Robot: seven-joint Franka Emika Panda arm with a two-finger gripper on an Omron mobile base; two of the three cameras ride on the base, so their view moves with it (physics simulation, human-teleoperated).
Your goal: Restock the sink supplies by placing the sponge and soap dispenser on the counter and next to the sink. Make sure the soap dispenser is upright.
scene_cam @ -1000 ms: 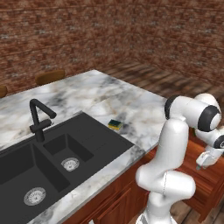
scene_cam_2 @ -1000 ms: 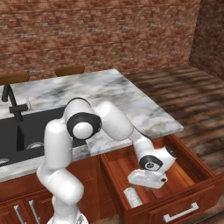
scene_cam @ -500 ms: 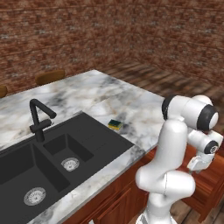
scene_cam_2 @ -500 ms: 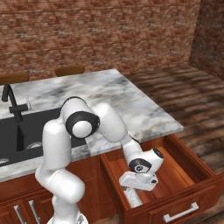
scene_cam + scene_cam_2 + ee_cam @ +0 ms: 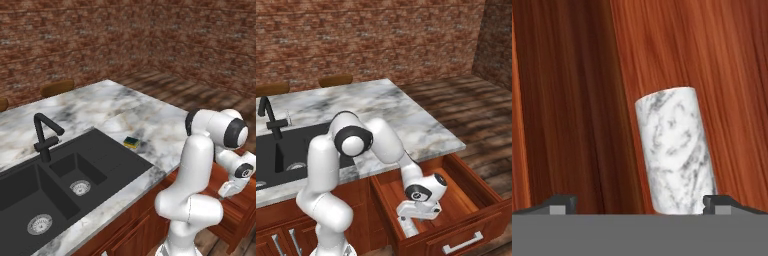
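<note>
**Mia:** Where is the robot's white two-finger gripper (image 5: 636, 202)?

**Ben:** Down in the open reddish-brown wooden drawer (image 5: 466, 197). In the hand view its two small dark tips stand far apart, one at each side. It is open as wide as it goes, and it holds nothing.

**Mia:** What is between the tips?

**Ben:** The pale grey-white marbled round soap dispenser (image 5: 674, 155). It lies on the drawer's wooden floor, a bit tilted in that view. The right tip is just beside its near end. I cannot tell if it touches.

**Mia:** Can you see the bottle from the right base view too?

**Ben:** Just a bit. Its pale body pokes out under the white hand, low in the drawer. The hand covers the rest. I cannot see its pump top.

**Mia:** And farther away?

**Ben:** The left base view shows the small flat sponge with a dark green top and yellow layer (image 5: 132, 142). It lies on the big white marble counter with grey veins (image 5: 165, 130), near the right edge of the matte black double sink (image 5: 70, 182). Behind the sink stands the angular black faucet (image 5: 45, 137). The right base view does not show the sponge, because the white arm is in front.
</note>
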